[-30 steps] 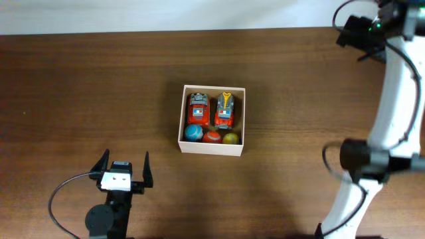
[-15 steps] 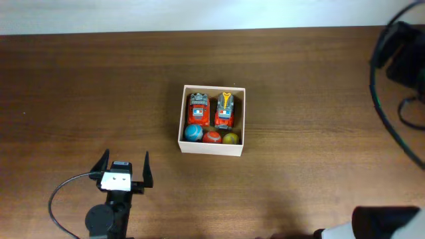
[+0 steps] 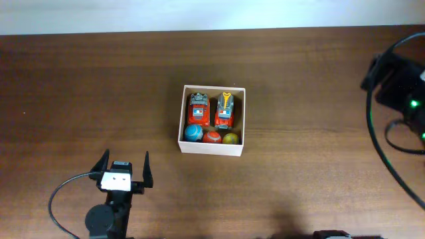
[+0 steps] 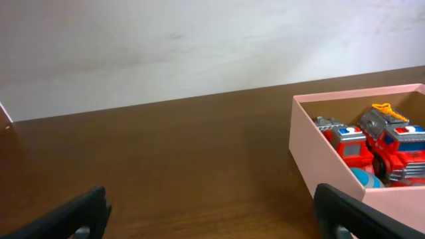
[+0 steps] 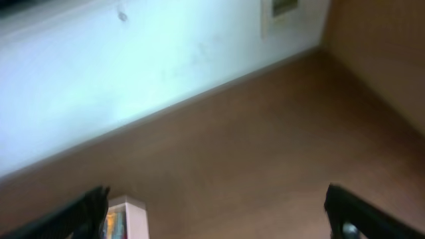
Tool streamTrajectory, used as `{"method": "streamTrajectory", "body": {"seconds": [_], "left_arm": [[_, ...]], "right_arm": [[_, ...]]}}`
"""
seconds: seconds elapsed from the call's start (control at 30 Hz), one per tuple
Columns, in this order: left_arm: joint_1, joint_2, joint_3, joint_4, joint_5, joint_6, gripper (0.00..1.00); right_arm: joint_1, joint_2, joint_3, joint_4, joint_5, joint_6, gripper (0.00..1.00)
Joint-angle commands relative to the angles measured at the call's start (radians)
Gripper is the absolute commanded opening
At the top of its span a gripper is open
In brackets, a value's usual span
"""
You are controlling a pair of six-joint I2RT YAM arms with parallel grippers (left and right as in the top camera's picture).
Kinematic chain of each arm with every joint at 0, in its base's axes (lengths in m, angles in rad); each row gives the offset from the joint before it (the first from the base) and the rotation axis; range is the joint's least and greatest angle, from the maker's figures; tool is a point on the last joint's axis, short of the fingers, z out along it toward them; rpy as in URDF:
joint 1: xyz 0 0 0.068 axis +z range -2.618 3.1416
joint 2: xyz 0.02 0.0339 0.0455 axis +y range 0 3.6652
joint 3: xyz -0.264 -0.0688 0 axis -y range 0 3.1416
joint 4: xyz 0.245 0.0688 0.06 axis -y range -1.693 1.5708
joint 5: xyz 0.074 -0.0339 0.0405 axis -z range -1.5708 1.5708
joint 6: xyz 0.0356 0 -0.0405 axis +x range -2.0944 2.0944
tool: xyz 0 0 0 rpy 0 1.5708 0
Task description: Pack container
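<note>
The container (image 3: 211, 149), a small white-walled box, sits mid-table. It holds two red toy trucks (image 3: 198, 108) (image 3: 225, 109) side by side and a blue ball (image 3: 193, 133), a red ball (image 3: 212, 137) and a yellow ball (image 3: 230, 139) in a row. My left gripper (image 3: 123, 167) is open and empty, near the front edge, left of the box. In the left wrist view the box (image 4: 325, 166) with its trucks (image 4: 345, 143) lies to the right of the open fingers (image 4: 216, 216). My right gripper (image 5: 216, 219) is open and empty, raised at the far right; a box corner (image 5: 129, 216) shows.
The brown wooden table (image 3: 80, 86) runs to a white wall at the back (image 3: 199, 13). My right arm's dark body and cables (image 3: 398, 86) fill the right edge of the overhead view.
My right arm has swung at the right edge of the overhead view; its white links have left the view and a dark part with cables shows. The left arm and box have not moved.
</note>
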Motion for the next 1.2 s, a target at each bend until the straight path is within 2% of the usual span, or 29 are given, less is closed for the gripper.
{"method": "streamTrajectory", "body": {"seconds": [0.0,0.13,0.33,0.73,0.93,1.17], "left_arm": [[0.002,-0.01,-0.007,-0.001,-0.007,0.016,0.99],[0.002,-0.01,-0.007,-0.001,-0.007,0.016,0.99],[0.002,-0.01,-0.007,-0.001,-0.007,0.016,0.99],[0.002,-0.01,-0.007,-0.001,-0.007,0.016,0.99],[0.002,-0.01,-0.007,-0.001,-0.007,0.016,0.99],[0.002,-0.01,-0.007,-0.001,-0.007,0.016,0.99]], "right_arm": [[0.019,-0.109,-0.264,0.188,0.014,0.005,0.99],[0.047,-0.238,-0.588,0.509,0.013,0.005,0.99],[0.073,-0.404,-0.969,0.879,0.011,0.005,0.99],[0.08,-0.769,-1.6,1.514,-0.013,0.005,0.99],[0.08,-0.961,-1.812,1.593,-0.027,0.005,0.99],[0.08,-1.122,-1.913,1.553,-0.065,0.005,0.99]]}}
